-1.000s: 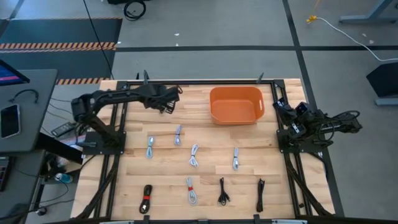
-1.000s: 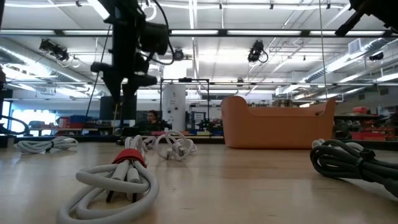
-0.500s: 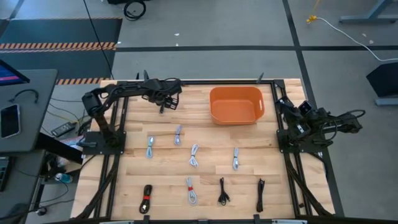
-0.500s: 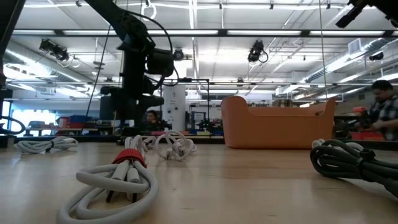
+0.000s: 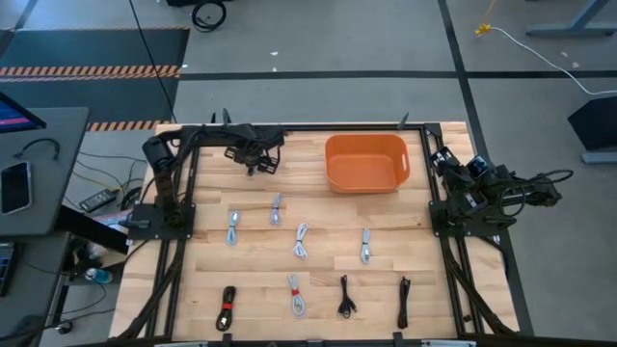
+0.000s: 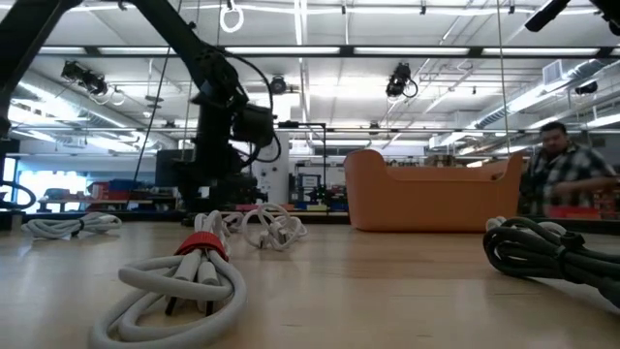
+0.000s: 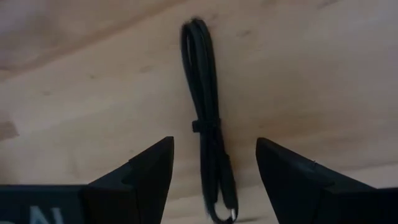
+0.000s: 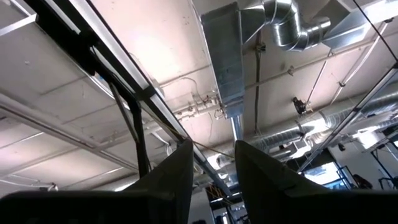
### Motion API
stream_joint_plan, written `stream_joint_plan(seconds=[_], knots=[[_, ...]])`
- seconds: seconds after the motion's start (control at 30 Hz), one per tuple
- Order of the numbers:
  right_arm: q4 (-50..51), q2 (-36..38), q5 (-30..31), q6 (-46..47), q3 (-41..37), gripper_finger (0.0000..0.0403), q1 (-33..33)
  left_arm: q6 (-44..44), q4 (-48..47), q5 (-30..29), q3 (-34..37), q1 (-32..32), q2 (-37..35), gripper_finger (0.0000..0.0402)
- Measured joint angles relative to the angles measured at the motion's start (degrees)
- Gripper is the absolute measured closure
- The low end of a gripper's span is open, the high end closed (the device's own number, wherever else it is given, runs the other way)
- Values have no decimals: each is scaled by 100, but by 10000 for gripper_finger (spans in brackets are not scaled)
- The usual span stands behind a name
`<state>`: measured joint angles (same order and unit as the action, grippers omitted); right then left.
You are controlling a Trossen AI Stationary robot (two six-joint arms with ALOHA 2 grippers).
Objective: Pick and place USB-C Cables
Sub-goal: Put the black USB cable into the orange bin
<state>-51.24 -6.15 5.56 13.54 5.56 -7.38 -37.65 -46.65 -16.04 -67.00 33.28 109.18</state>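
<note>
Overhead, the left claw [image 5: 258,160] hangs over the far part of the counter [image 5: 251,270], close to its far edge and just left of the orange bin [image 5: 366,164]. What lies under it is hidden there. The right claw [image 5: 443,162] sits at the counter's right edge, beyond the bin. Bare wood lies between the bin and the cables. Four light cables [image 5: 301,241] lie mid-counter, and a light and a black cable, each with a red band [image 5: 227,308], and two plain black cables [image 5: 404,302] lie along the near edge. Nearly all have their long axis running near to far.

From counter height we see the left arm's claw [image 6: 218,184] low, left of the bin [image 6: 431,194]; its tips are hard to make out against the room. A pale coil with a red tie [image 6: 184,281] lies nearest, and a black bundle [image 6: 552,254] is cut off at the right, as is a person [image 6: 560,179] behind it.

At the left wrist, the claw [image 7: 214,168] is spread wide, its fingers [image 7: 140,177] on either side of a slim black cable [image 7: 206,118] on the wood, gripping nothing. The cable's long axis runs straight away between them.

At the right wrist, the claw [image 8: 213,168] points at the ceiling, slightly parted and empty.
</note>
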Motion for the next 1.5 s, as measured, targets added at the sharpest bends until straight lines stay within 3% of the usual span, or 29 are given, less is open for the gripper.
stream_joint_plan(seconds=[0.2,0.3,0.4,0.53,0.57,0.77,0.97,1.07,1.3,1.5], knots=[[28,0,-70,1,0,279,0,330,53,85,-28,-7,239,167],[37,0,-70,0,0,279,0,491,139,102,-20,-12,218,187],[35,0,-70,0,0,280,0,588,182,212,-17,27,220,244],[35,0,-71,0,0,280,0,933,255,572,-22,69,230,366],[35,0,-72,0,0,280,0,973,258,572,-22,67,223,378],[33,0,-74,-4,0,283,0,1295,-164,758,-185,51,-58,381],[76,0,-74,-15,0,309,0,1482,-602,716,-642,-111,-1438,383],[185,-3,48,-16,0,327,0,1493,-346,683,-990,-350,-2294,383],[338,-418,919,143,12,333,2,1484,696,703,-1440,-1480,-3833,383],[382,-1563,1270,233,642,300,7,1491,1011,702,-1468,-2488,-4149,383]])
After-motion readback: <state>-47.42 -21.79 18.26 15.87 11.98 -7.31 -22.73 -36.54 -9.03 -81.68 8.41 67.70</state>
